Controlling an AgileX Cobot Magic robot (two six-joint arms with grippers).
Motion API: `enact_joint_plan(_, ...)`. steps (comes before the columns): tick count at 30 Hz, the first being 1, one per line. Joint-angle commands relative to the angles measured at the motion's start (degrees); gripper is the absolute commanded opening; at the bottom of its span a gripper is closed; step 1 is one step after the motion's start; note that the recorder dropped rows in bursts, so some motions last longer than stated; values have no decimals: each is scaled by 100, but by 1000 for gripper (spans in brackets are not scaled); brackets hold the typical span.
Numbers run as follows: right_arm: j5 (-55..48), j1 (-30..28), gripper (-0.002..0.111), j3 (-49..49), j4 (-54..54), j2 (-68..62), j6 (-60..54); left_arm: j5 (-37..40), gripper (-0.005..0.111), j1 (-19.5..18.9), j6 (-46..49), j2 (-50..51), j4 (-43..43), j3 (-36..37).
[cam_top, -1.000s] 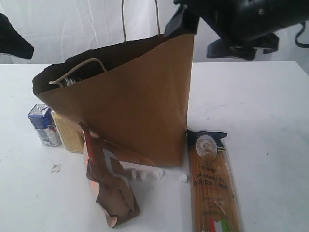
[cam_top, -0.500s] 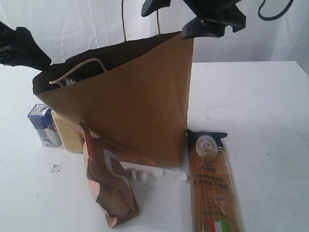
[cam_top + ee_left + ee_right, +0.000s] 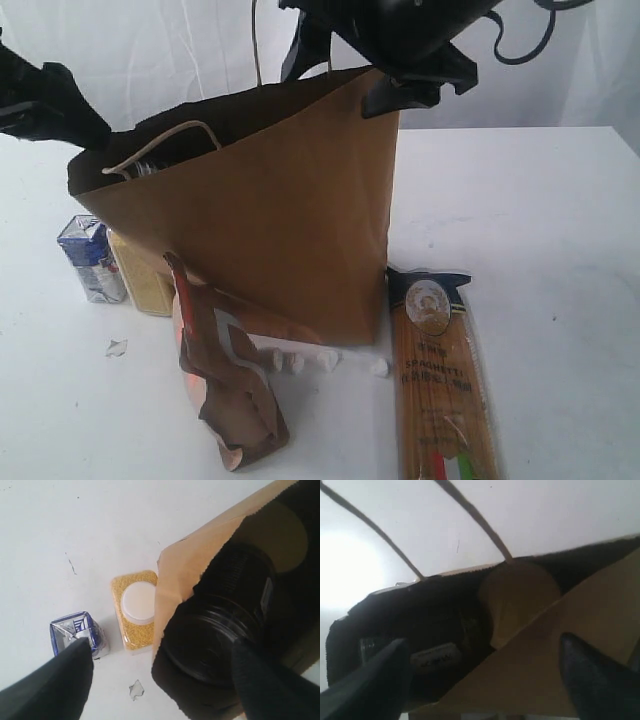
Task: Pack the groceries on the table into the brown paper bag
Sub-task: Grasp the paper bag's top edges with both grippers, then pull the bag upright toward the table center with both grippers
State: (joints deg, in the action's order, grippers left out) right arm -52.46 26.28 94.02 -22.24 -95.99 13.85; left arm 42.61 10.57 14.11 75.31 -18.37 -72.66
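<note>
Hovering over the bag [image 3: 280, 230], both grippers are empty; the right gripper [image 3: 482, 685] hangs above the bag's right top corner with its 2 fingers spread wide and the mouth directly beneath; the left gripper [image 3: 160, 652] sits above the bag's left edge, equally wide, holding nothing. Inside the bag lies a dark jar [image 3: 220, 625], and a tan round shape beyond it may be a lid, though that is hard to confirm. Out on the table [image 3: 540, 220] are 4 items: the carton [image 3: 90, 255] and the bottle [image 3: 140, 275] stand touching or nearly so against the bag's left side, the pouch [image 3: 225, 380] leans crumpled at its front, and the spaghetti [image 3: 440, 380] lies flat by its right side, long axis running away from the bag toward the camera. Carton and bottle sit almost straight below the left gripper, the carton just beside 1 finger in the wrist view, so that arm looks best placed for them; the spaghetti falls to the right arm, which would need its fingers set across the packet's width.
</note>
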Motion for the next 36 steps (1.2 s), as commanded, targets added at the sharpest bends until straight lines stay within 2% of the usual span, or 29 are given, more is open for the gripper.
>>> enact_joint_plan(1, 27, 9, 74, 21, 146, -41, -17, 28, 78, 19, -43, 174, -22, -13)
enact_joint_plan(15, -18, 68, 69, 21, 136, -350, -98, 56, 76, 50, -57, 764, -84, -2)
enact_joint_plan(16, -18, 68, 67, 21, 136, -350, -98, 56, 73, 50, -60, 814, -150, -2)
enact_joint_plan(21, -18, 68, 53, 21, 136, -350, -98, -53, 43, 50, -60, 872, -389, -2)
enact_joint_plan(23, -31, 68, 40, 21, 136, -340, -98, -63, 26, 64, -60, 884, -488, -2)
enact_joint_plan(27, -65, 68, 12, 21, 136, -289, -98, -99, 2, 246, -22, 935, -521, -2)
enact_joint_plan(29, -65, 68, 0, 21, 136, -226, -98, -191, 0, 384, 47, 934, -545, -2)
enact_joint_plan(36, -146, 68, 0, 21, 187, 219, -285, -173, 0, 622, 108, 934, -657, -509)
